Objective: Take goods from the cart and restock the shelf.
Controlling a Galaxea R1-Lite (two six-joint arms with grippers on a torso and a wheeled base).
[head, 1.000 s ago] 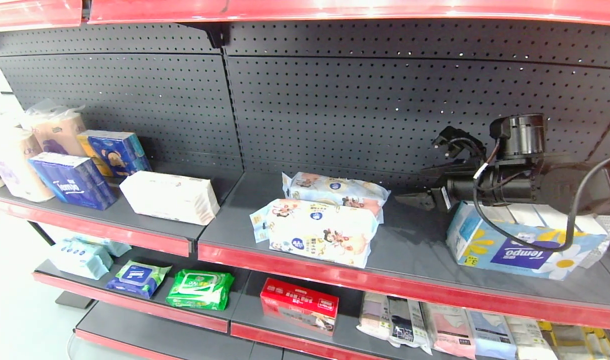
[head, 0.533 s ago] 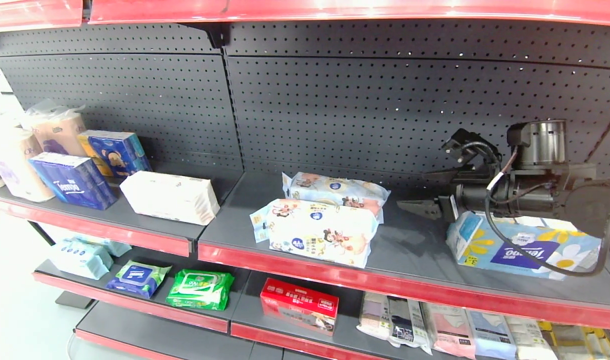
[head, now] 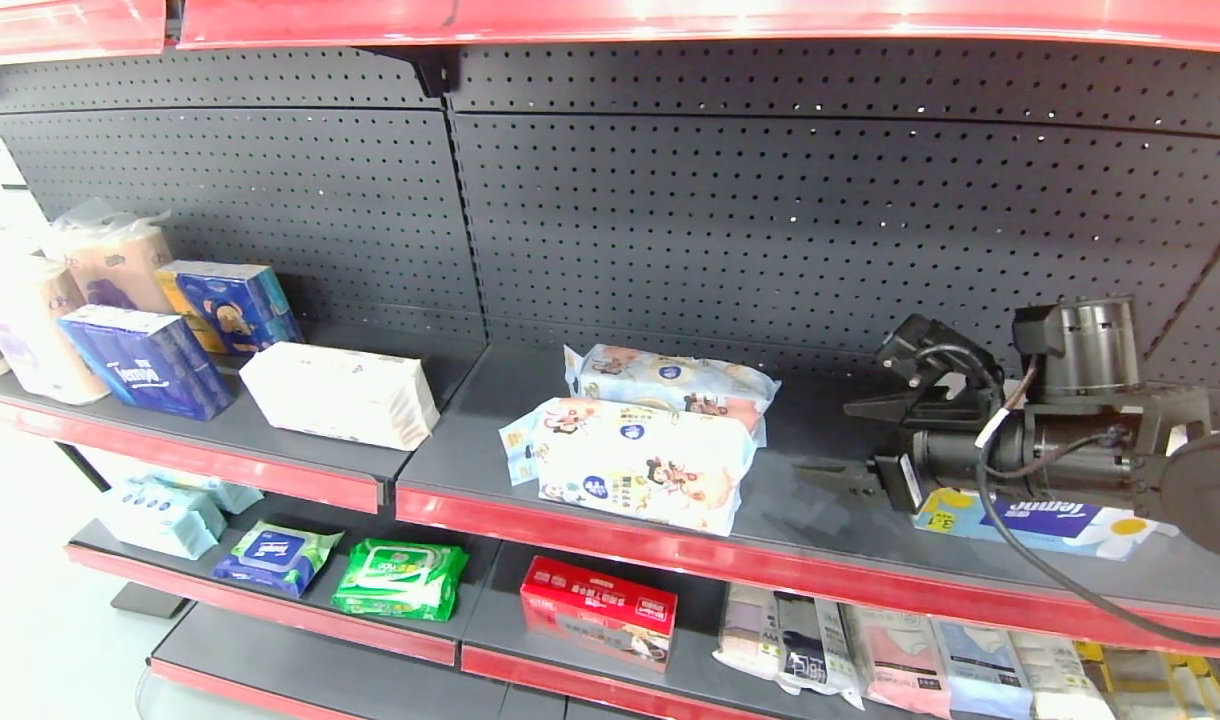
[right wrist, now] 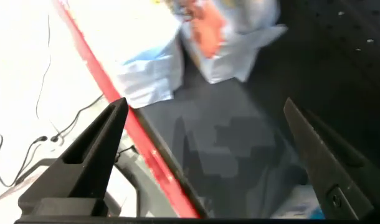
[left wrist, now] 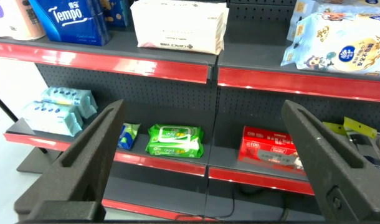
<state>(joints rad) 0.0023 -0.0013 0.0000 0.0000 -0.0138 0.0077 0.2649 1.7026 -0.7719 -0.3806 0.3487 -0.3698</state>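
Fingers [head: 870, 408] of the right gripper [head: 832, 445] are spread wide and empty, held just above the middle shelf [head: 810, 520]. Beside them, partly hidden by the arm, a blue-and-white tissue pack [head: 1060, 522] lies flat on that shelf, near its red front edge. The left gripper [left wrist: 202, 155] is also seen open, with nothing held, facing the lower shelves [left wrist: 159, 163]. The tissue pack is judged already stocked. Bare shelf is left between it and the printed wipes packs [head: 640, 465], so more goods are probably yet to be brought.
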